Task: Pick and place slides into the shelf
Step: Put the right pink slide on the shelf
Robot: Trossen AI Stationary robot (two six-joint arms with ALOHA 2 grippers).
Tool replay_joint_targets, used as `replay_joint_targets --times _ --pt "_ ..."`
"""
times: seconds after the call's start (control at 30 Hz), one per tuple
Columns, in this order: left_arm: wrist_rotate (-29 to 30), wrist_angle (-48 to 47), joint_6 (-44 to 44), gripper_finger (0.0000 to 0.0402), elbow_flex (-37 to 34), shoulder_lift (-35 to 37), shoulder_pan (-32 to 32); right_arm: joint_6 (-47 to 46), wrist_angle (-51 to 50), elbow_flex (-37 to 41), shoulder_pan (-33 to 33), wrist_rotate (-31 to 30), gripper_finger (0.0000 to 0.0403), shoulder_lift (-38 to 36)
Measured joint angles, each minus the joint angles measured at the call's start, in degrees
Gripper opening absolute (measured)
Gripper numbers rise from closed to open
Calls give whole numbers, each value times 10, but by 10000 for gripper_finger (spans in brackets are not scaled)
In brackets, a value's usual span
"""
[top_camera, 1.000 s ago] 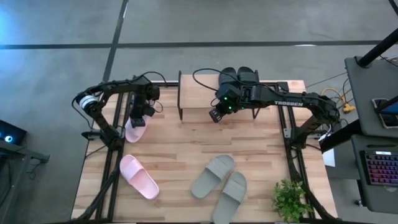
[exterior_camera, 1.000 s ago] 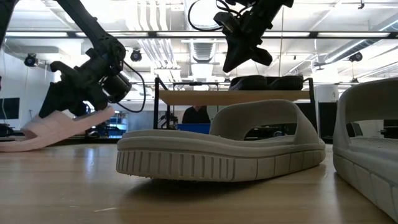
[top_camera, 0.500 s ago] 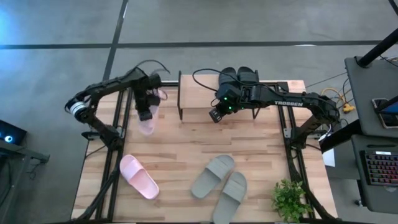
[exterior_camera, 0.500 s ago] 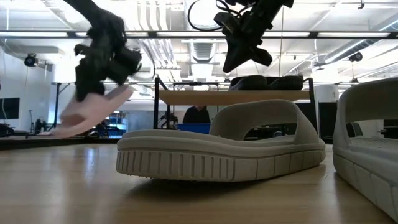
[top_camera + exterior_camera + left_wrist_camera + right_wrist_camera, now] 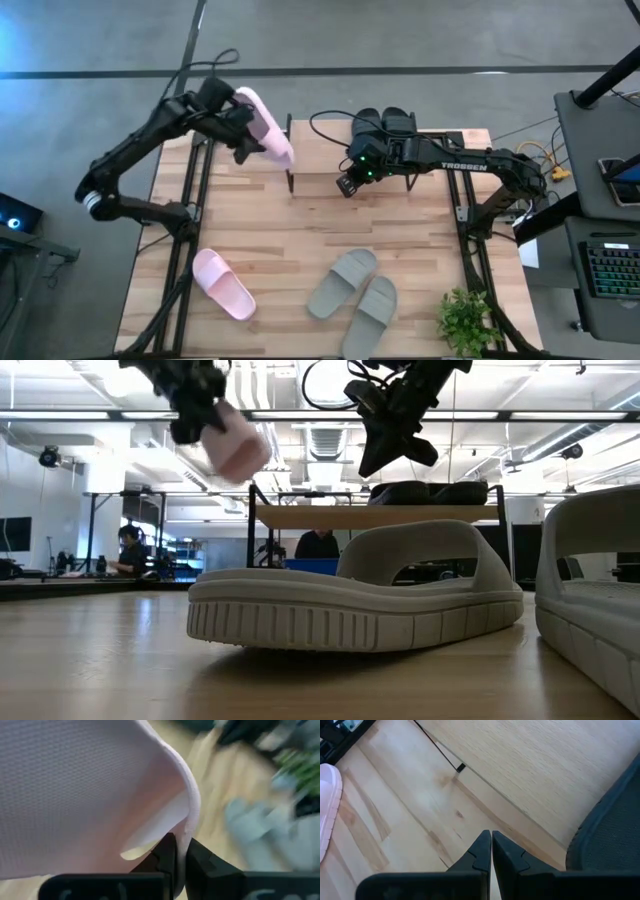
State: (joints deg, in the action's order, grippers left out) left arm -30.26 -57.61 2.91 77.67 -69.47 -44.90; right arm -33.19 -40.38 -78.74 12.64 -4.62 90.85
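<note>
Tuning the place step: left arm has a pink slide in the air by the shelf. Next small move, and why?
Probably carry it right, over the shelf's bare left half, then lower. The left gripper is shut on the pink slide, held high just off the shelf's left end. The black slides fill the right part, and the shut right gripper hovers at the front edge.

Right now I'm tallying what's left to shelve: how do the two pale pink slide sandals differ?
The pale pink slide sandal by the shelf is in the air, tilted, pinched by the left gripper. The other pale pink slide sandal lies flat, untouched, on the wooden tabletop. Both share colour and shape.
</note>
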Motion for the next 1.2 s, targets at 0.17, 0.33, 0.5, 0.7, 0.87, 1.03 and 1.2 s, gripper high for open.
replay_joint_targets --times 0.17,0.33,0.5,0.7,0.87,1.03,1.2 --pt "-90 11 -71 0 -5 32 9 -7 0 0 0 0 9 0" --pt "-144 12 -93 0 -17 60 58 -9 0 0 0 1 9 0" --pt "-144 22 -100 0 -21 66 142 -9 0 0 0 4 9 0" --pt "-148 42 -101 0 -21 53 230 -18 0 0 0 21 9 0" --pt "-146 49 -100 0 -24 26 267 -30 0 0 -1 40 9 0" --pt "-185 46 -101 0 -34 6 286 -30 0 0 -16 64 9 -2" --pt "-204 47 -101 0 -46 -5 307 -30 0 0 -41 67 9 -7"
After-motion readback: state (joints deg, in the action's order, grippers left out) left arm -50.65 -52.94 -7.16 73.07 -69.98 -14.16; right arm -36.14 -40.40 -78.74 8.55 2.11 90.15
